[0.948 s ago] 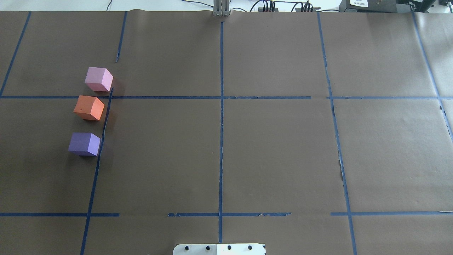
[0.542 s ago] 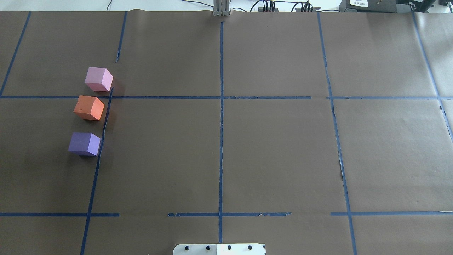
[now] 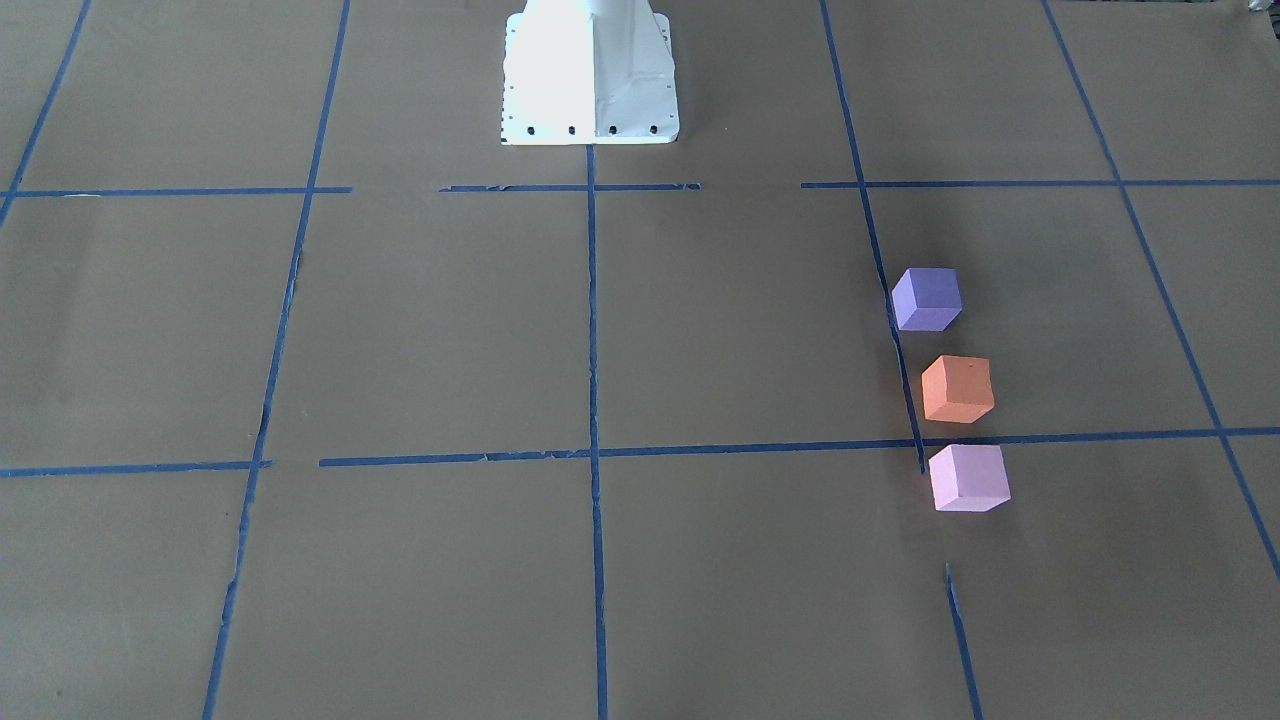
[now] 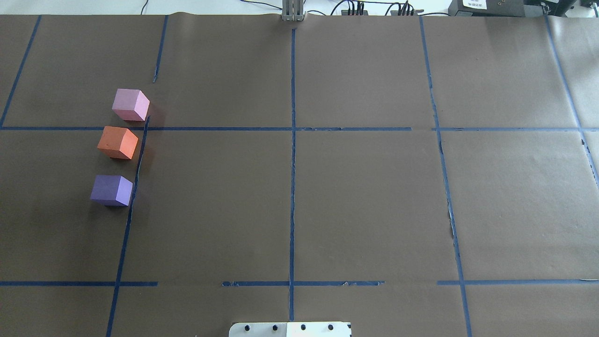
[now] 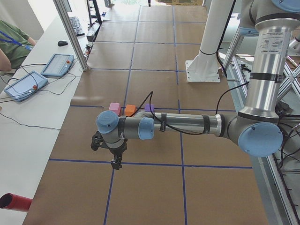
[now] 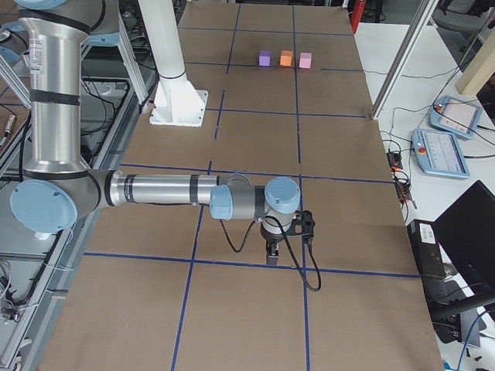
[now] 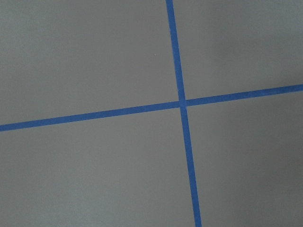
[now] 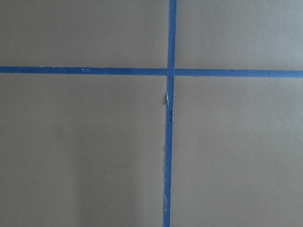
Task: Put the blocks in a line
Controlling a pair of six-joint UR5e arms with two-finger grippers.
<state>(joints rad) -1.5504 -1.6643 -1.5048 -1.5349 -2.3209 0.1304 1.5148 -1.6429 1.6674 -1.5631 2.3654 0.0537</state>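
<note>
Three cubes stand in a near-straight row at the table's left in the overhead view: the pale pink block (image 4: pixel 130 105) farthest, the orange block (image 4: pixel 117 142) in the middle, the violet-purple block (image 4: pixel 111 190) nearest. They also show in the front-facing view: purple (image 3: pixel 926 299), orange (image 3: pixel 957 389), pink (image 3: pixel 967 478). No gripper touches them. My left gripper (image 5: pixel 115 161) hangs over the paper to the left of the row. My right gripper (image 6: pixel 271 255) hangs far from the blocks. I cannot tell whether either is open or shut.
Brown paper with blue tape grid lines (image 4: pixel 292 187) covers the table. The white robot base (image 3: pixel 590 75) stands at the middle of my side. Operator tablets (image 5: pixel 57 64) and cables lie on the bench beyond the far edge.
</note>
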